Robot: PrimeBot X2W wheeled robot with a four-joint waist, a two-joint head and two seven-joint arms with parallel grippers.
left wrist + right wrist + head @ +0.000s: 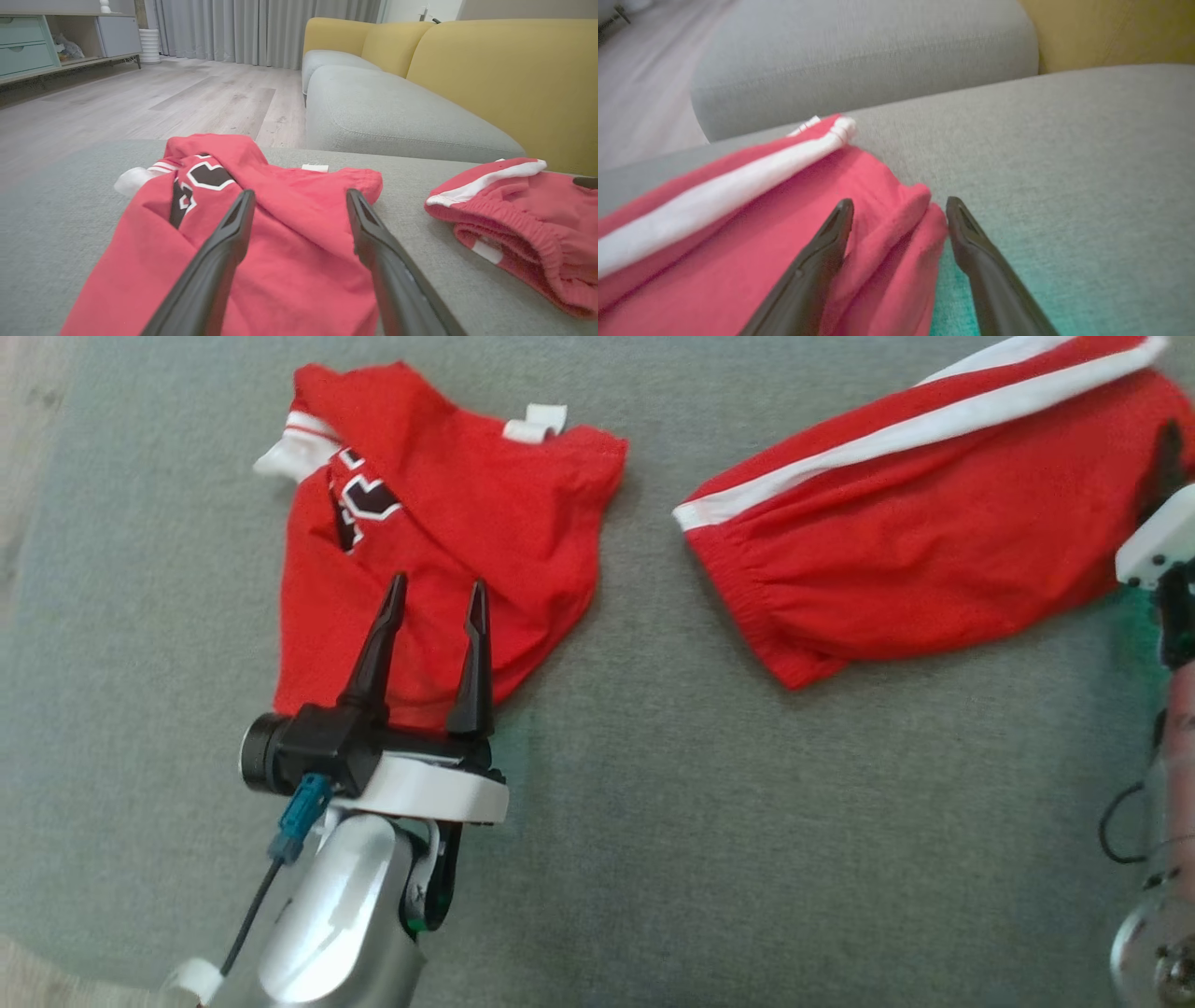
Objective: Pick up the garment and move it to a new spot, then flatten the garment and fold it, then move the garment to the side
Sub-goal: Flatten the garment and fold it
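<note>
A crumpled red garment (pixel 467 532) with a black-and-white print and white trim lies at the left of the grey cushion (pixel 653 803). My left gripper (pixel 437 593) hovers open over its near half, fingers pointing away and nothing between them; the left wrist view shows the left gripper (pixel 299 198) above the red garment (pixel 280 261). A second red garment with a white stripe (pixel 915 541) lies to the right. My right gripper (pixel 900 207) is open at its far right corner, and a fold of the striped garment (pixel 784 242) reaches in between the fingers.
The cushion's left edge drops to a wooden floor (pixel 140 102). Another grey seat cushion (pixel 397 116) and a yellow sofa back (pixel 514 70) stand beyond. A low cabinet (pixel 28 51) and grey curtains (pixel 261 28) are far off.
</note>
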